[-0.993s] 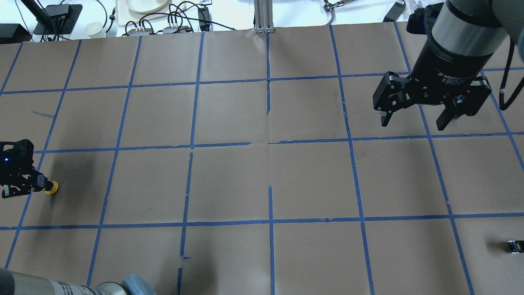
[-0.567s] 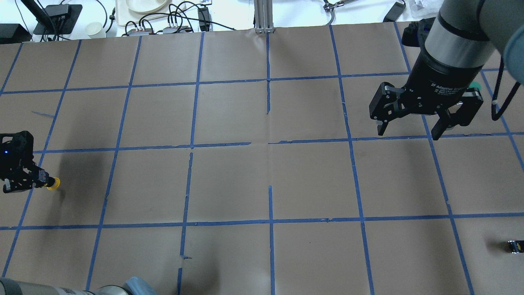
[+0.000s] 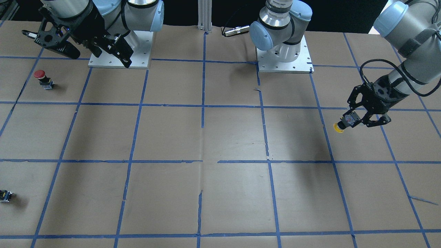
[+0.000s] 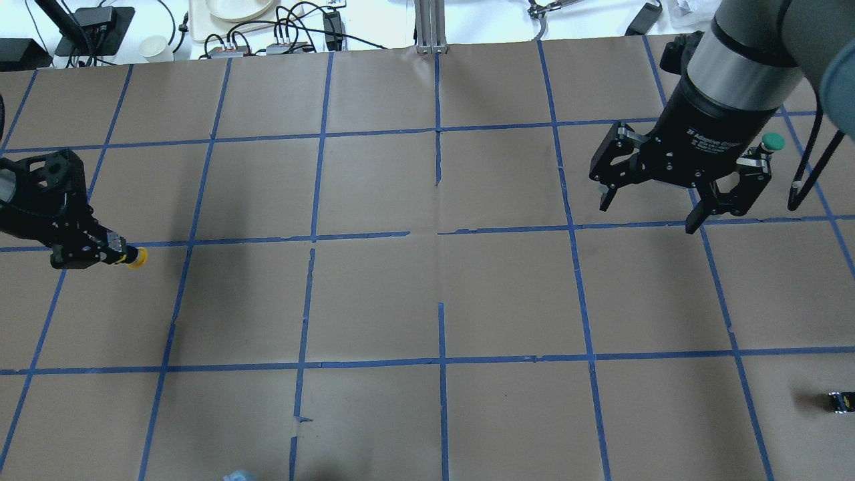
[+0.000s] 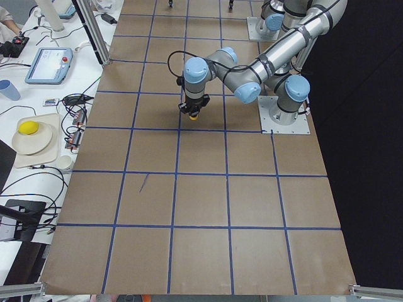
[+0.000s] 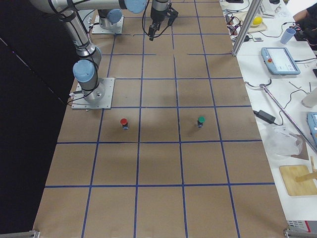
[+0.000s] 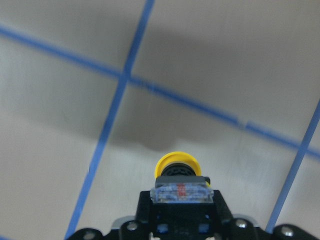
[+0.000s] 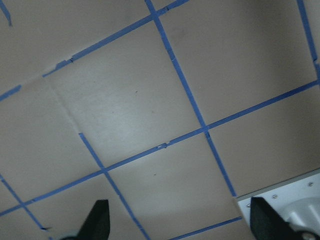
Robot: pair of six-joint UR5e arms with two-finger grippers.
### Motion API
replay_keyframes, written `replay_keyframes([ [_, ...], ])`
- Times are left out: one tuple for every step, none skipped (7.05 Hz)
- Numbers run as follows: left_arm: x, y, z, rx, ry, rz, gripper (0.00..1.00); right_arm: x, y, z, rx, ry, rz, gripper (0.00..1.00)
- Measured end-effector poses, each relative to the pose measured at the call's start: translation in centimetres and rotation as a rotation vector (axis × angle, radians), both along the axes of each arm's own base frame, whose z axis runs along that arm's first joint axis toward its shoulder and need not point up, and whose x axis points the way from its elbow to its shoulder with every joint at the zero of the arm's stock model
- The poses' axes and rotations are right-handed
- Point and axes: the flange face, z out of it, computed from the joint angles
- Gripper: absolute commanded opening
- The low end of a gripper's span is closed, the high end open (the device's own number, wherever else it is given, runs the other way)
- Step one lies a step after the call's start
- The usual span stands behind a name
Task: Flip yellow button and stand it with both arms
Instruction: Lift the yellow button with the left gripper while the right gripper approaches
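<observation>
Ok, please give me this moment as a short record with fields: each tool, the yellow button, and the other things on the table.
left tool: shut on the body of the yellow button
yellow button: held off the table, cap pointing out past the fingertips
right tool: open, empty, above the table
red button: standing upright on the robot's right side, apart from both tools
green button: standing upright, showing just beside the right tool in the overhead view
</observation>
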Motion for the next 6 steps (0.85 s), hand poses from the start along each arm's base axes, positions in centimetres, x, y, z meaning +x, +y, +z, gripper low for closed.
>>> replay_keyframes([
  [-3.7, -0.7, 2.1, 0.032, 0.127, 0.094, 0.11, 0.7, -1.1, 0.1, 0.026, -0.085, -0.135, 1.0],
  [-7.5, -1.1, 4.7, 0.063, 0.248, 0.182, 0.11, 1.1, -2.2, -0.3, 0.064, -0.184, -0.241, 1.0],
  [-11.3, -1.2, 7.3, 0.109, 0.388, 0.296, 0.11, 1.0, -3.4, -0.5, 0.103, -0.307, -0.339, 1.0],
  [-15.2, -1.0, 9.5, 0.176, 0.529, 0.409, 0.09, 0.4, -4.5, -0.5, 0.141, -0.429, -0.433, 1.0],
  [-18.7, -0.7, 11.2, 0.264, 0.664, 0.505, 0.08, 0.0, -5.3, -0.5, 0.175, -0.542, -0.503, 1.0],
  [-21.4, -0.5, 12.5, 0.352, 0.774, 0.575, 0.07, 0.0, -5.6, -0.2, 0.192, -0.617, -0.537, 1.0],
])
